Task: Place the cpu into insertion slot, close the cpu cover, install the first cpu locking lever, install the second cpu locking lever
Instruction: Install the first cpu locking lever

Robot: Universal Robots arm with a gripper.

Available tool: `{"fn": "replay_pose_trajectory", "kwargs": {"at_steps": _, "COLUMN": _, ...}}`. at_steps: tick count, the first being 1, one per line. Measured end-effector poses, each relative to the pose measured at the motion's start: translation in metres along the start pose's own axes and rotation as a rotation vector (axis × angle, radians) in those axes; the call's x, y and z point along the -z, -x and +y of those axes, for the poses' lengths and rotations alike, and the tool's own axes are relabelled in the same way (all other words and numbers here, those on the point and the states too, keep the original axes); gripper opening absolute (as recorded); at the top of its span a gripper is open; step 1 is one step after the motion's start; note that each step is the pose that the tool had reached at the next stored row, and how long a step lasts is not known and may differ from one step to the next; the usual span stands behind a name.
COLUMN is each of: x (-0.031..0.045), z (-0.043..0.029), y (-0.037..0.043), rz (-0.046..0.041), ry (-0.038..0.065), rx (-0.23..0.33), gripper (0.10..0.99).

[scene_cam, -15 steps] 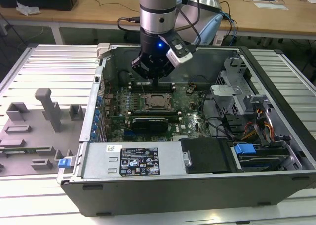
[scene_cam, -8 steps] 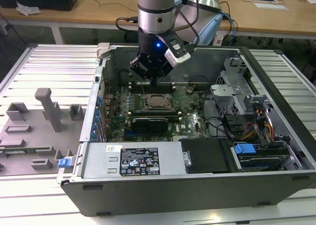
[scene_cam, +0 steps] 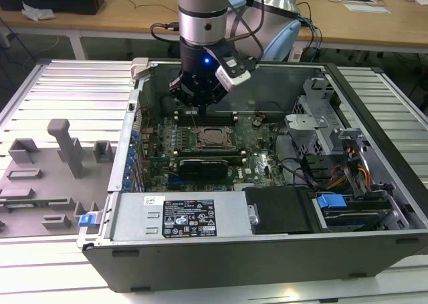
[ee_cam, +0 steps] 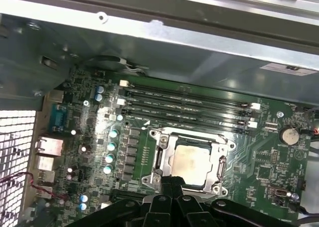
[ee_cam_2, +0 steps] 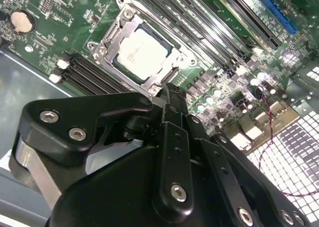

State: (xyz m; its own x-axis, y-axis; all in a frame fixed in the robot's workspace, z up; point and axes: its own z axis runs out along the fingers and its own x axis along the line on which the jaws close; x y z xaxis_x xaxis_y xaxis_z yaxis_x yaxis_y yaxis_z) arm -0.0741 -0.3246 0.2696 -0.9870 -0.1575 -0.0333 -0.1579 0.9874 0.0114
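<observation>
The black two-fingered gripper (ee_cam_2: 167, 90) hangs from the silver arm inside an open grey metal computer case (scene_cam: 200, 257). In both wrist views its fingertips (ee_cam: 166, 181) appear pressed together with nothing between them. They sit right at one edge of the insertion slot (ee_cam_2: 101, 51), a small square socket with a silvery metal rim set into the green circuit board (ee_cam: 264, 154). Whether they touch the rim I cannot tell.

The cpu (ee_cam_2: 142, 52), a flat square chip with a dull silver top, lies seated in that slot. The cpu cover (ee_cam_2: 113, 37), a thin silvery metal frame with a large window, lies flat around it, so the chip's top shows through the window. The locking levers beside the socket are too fine to judge as latched or free.

Long black memory slots (ee_cam: 189, 102) run parallel on the board just beside the socket, and a round silver coin battery (ee_cam: 288, 134) sits near one corner.

In the exterior view the gripper (scene_cam: 195, 109) stands over the board just behind the socket. The case rests on a slatted aluminium table (scene_cam: 60, 90), with grey block-shaped fixtures (scene_cam: 67, 147) well apart on the exterior view's left.
</observation>
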Motion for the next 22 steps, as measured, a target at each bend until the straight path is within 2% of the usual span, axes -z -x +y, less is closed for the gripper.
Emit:
{"fn": "replay_pose_trajectory", "kwargs": {"at_steps": 6, "x": 0.0001, "z": 0.0014, "y": -0.0089, "rz": -0.0002, "ry": 0.001, "rx": 0.0, "gripper": 0.106}}
{"fn": "replay_pose_trajectory", "kwargs": {"at_steps": 8, "x": -0.0002, "z": 0.0018, "y": -0.0116, "rz": -0.0007, "ry": 0.004, "rx": 0.0, "gripper": 0.106}}
{"fn": "replay_pose_trajectory", "kwargs": {"at_steps": 10, "x": -0.0007, "z": 0.0023, "y": -0.0145, "rz": -0.0026, "ry": 0.012, "rx": 0.0, "gripper": 0.106}}
{"fn": "replay_pose_trajectory", "kwargs": {"at_steps": 13, "x": -0.001, "z": 0.0025, "y": -0.0159, "rz": -0.0033, "ry": 0.016, "rx": -0.001, "gripper": 0.106}}
{"fn": "replay_pose_trajectory", "kwargs": {"at_steps": 14, "x": -0.0018, "z": 0.0028, "y": -0.0177, "rz": -0.0044, "ry": 0.023, "rx": -0.001, "gripper": 0.106}}
{"fn": "replay_pose_trajectory", "kwargs": {"at_steps": 15, "x": -0.0032, "z": 0.0035, "y": -0.022, "rz": -0.0069, "ry": 0.038, "rx": -0.001, "gripper": 0.106}}
{"fn": "replay_pose_trajectory", "kwargs": {"at_steps": 18, "x": -0.004, "z": 0.0042, "y": -0.0267, "rz": -0.0119, "ry": 0.069, "rx": -0.002, "gripper": 0.106}}
{"fn": "replay_pose_trajectory", "kwargs": {"at_steps": 20, "x": -0.0044, "z": 0.0047, "y": -0.0301, "rz": -0.0166, "ry": 0.098, "rx": -0.003, "gripper": 0.106}}
{"fn": "replay_pose_trajectory", "kwargs": {"at_steps": 21, "x": -0.0045, "z": 0.0049, "y": -0.0314, "rz": -0.018, "ry": 0.107, "rx": -0.003, "gripper": 0.106}}
{"fn": "replay_pose_trajectory", "kwargs": {"at_steps": 22, "x": -0.0046, "z": 0.0052, "y": -0.0331, "rz": -0.0208, "ry": 0.126, "rx": -0.004, "gripper": 0.106}}
